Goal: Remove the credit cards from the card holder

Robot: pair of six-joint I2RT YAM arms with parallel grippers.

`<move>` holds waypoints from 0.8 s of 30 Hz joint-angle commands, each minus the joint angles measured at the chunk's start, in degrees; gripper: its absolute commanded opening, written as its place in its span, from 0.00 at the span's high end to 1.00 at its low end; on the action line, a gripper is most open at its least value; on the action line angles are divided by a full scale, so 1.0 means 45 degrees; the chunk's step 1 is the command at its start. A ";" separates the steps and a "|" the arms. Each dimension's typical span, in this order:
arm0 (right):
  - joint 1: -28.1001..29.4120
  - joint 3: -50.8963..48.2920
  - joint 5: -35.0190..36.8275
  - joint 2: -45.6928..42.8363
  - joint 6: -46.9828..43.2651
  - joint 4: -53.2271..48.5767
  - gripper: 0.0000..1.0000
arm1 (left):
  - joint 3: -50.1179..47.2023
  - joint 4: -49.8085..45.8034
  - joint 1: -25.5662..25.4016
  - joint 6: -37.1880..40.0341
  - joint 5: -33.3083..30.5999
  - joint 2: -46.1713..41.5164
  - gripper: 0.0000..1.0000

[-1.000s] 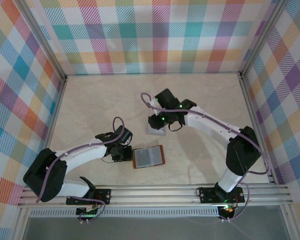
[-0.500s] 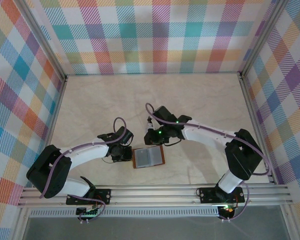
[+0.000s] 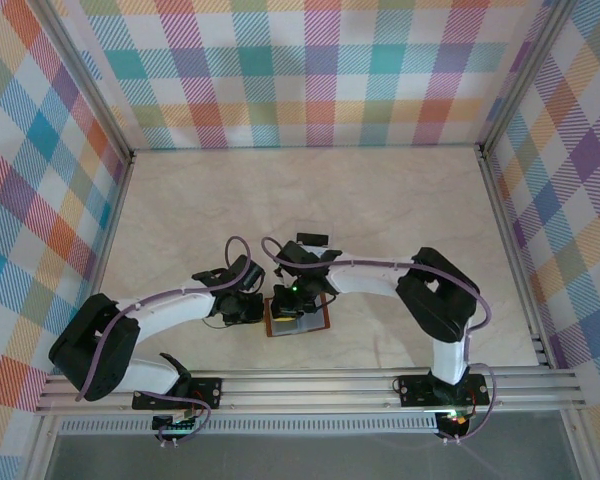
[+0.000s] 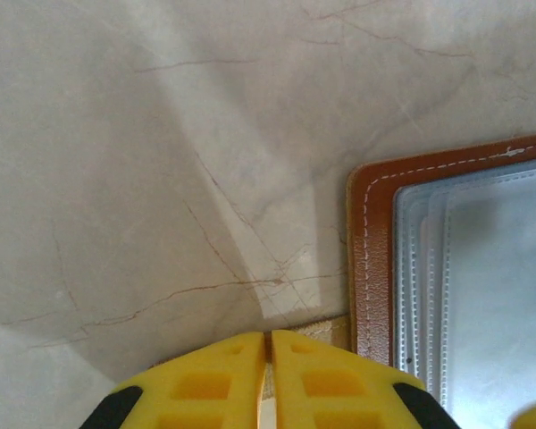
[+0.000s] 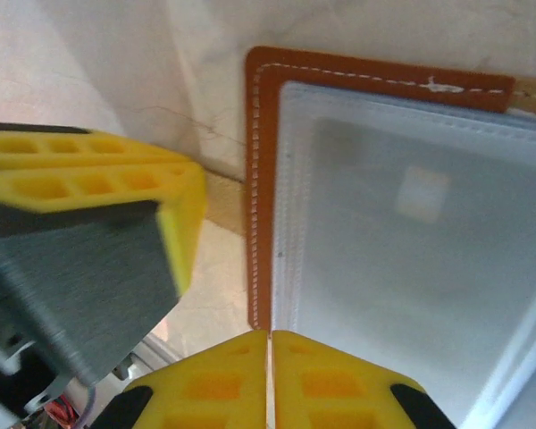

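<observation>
Card holder (image 3: 310, 320) is lying open and flat on the desk (image 3: 180, 200), near the front edge and between the two arms. Its brown leather border is facing up around the grey-blue pockets (image 5: 402, 268).

Left gripper (image 4: 268, 353) is sitting low over the desk just beside the holder's left edge. Its yellow fingers are pressing together with no gap showing. A tan tab (image 5: 223, 192) is sticking out from that edge and running under the fingertips. Cannot tell whether the tab is being clamped or merely covered.

Right gripper (image 5: 269, 357) is hovering over the left part of the open holder, close to the stitched border. Its fingers are also meeting tip to tip, with nothing visible between them. In the right wrist view the two grippers are sitting close together, the left one just outside the leather edge.

One pale credit card (image 3: 313, 240) with a dark band appears to be lying on the desk beyond the right arm's wrist, apart from the holder. It is too small to read further detail.
</observation>
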 commanded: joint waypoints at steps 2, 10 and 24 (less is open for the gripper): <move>0.0076 0.0311 0.0016 0.0371 0.0316 -0.0213 0.87 | -0.0559 -0.0037 -0.0067 0.0122 -0.0017 0.0194 0.88; 0.0111 0.0805 0.2229 0.0320 -0.0112 -0.3302 0.69 | -0.0628 -0.0205 -0.0036 0.0130 -0.0050 0.0041 0.88; 0.0508 0.2300 0.4720 0.0491 -0.0937 -0.6349 0.36 | -0.0655 -0.0285 0.0001 0.0104 -0.0019 -0.0084 0.88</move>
